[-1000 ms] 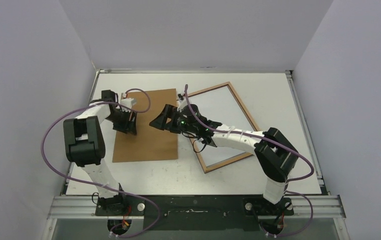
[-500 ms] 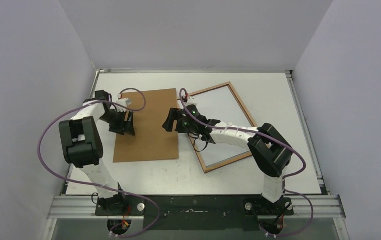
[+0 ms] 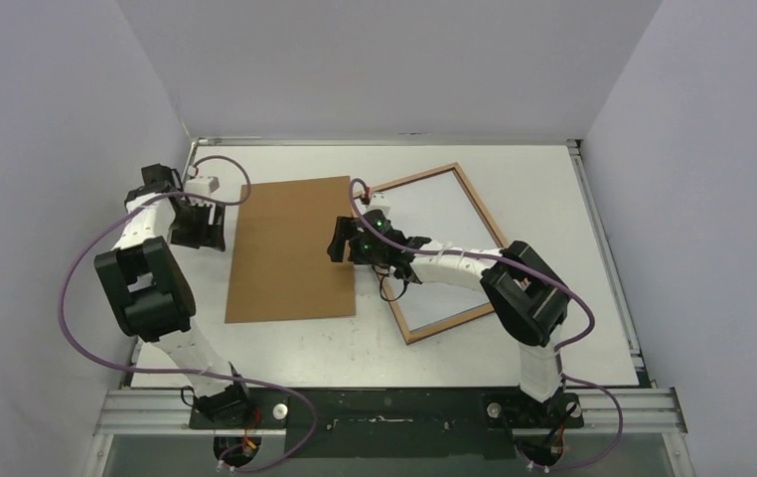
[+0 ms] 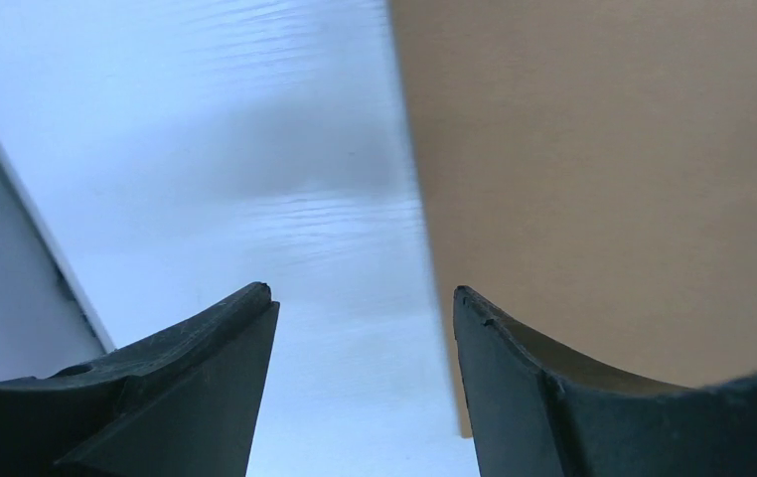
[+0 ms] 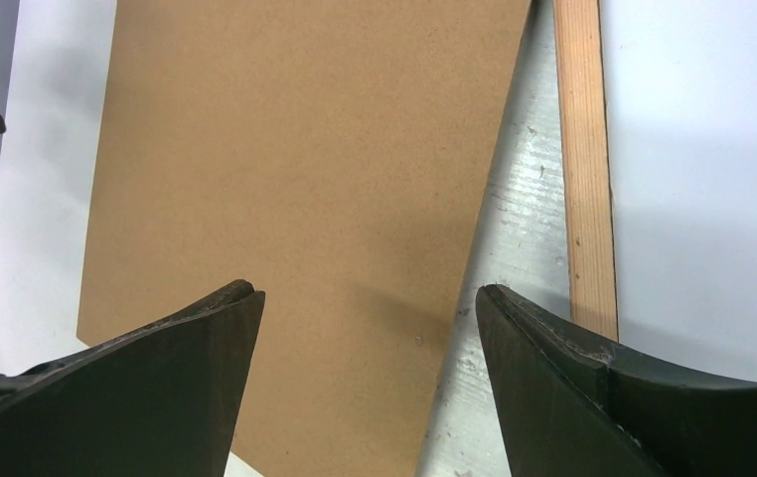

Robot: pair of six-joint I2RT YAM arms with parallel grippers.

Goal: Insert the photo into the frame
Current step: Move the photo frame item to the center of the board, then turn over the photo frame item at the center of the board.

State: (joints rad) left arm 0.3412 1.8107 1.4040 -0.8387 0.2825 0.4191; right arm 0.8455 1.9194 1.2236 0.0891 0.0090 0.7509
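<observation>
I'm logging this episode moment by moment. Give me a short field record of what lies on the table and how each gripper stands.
backing board: flat on the table, left of the frame
frame: lying flat, wood-brown side up, white inside the rim
gap: a strip of table shows between board and frame
photo: no picture side visible; cannot tell whether the white inside the frame is its back
left gripper: open, empty, straddling the board's left edge
right gripper: open, empty, over the board's right edge, next to the frame

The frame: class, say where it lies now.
In the top view, the frame lies flat right of centre, just right of the brown board.
</observation>
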